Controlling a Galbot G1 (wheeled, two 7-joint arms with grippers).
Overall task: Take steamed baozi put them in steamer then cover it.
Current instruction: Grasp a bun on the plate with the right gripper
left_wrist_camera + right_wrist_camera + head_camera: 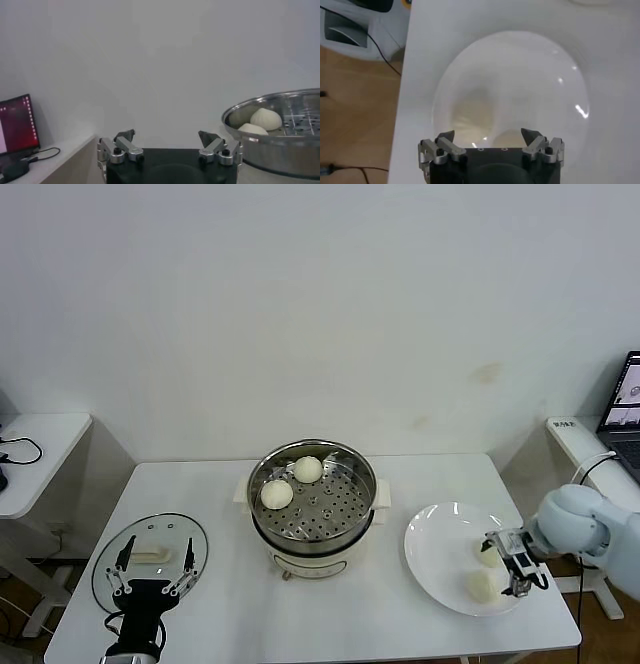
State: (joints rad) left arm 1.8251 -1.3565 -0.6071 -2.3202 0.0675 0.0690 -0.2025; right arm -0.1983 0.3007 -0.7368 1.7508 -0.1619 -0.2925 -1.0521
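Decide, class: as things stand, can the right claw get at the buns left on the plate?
Probably yes. The right claw is open and sits over the white plate, right by the two buns there, with nothing between them.

text: none legible | small label on right side table point(566, 424) — unreadable

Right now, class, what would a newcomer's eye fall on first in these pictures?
The shiny steamer at the table's middle, with two buns inside. To its right, the open right gripper hangs over a white plate with two more buns. The glass lid lies at the left, by the open left gripper.
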